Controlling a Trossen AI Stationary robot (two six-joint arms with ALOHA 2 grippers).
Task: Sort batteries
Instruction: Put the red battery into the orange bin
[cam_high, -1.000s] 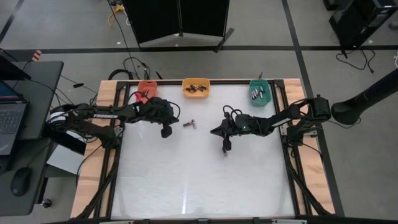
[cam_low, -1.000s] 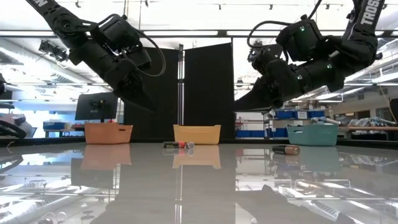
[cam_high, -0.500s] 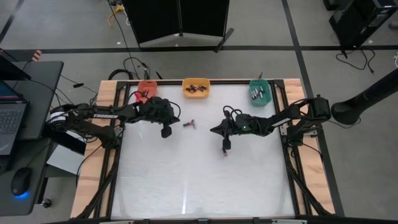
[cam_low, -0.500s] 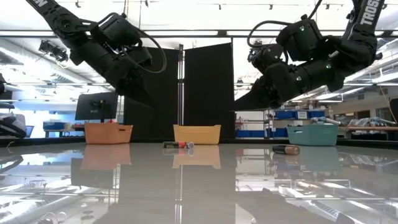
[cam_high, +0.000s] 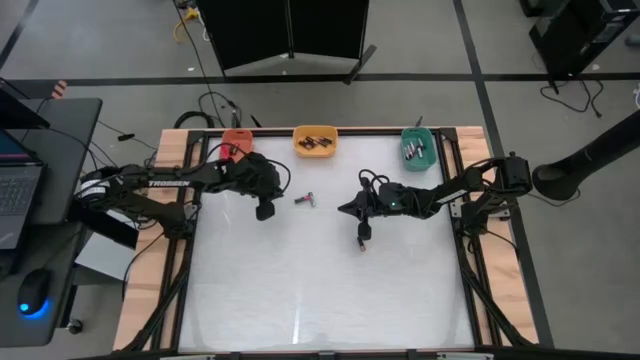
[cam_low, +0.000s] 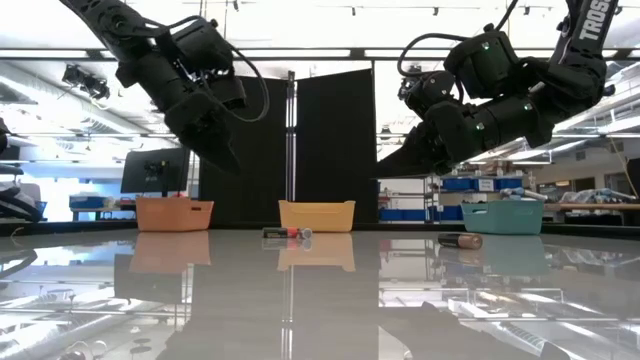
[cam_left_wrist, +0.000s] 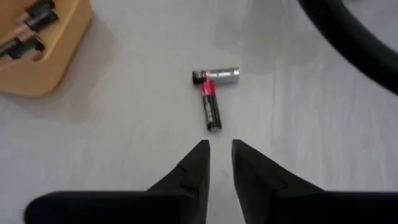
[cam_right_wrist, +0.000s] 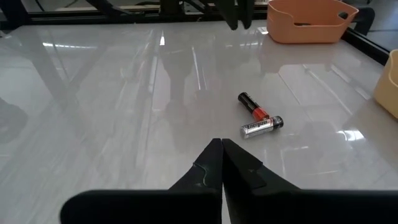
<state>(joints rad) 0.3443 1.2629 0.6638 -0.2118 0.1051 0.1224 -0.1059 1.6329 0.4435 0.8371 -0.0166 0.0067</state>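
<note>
Where the white tabletop (cam_high: 320, 290) lies bare between my arms, two small batteries (cam_left_wrist: 211, 93), one silvery, one black with a red band, sit end to end in an L. The high and low views show a third dark battery (cam_low: 459, 240) below my right gripper. My left gripper (cam_left_wrist: 219, 163) hovers just short of the pair, fingers slightly apart and empty; my right gripper (cam_right_wrist: 221, 163) is pressed together, empty.
</note>
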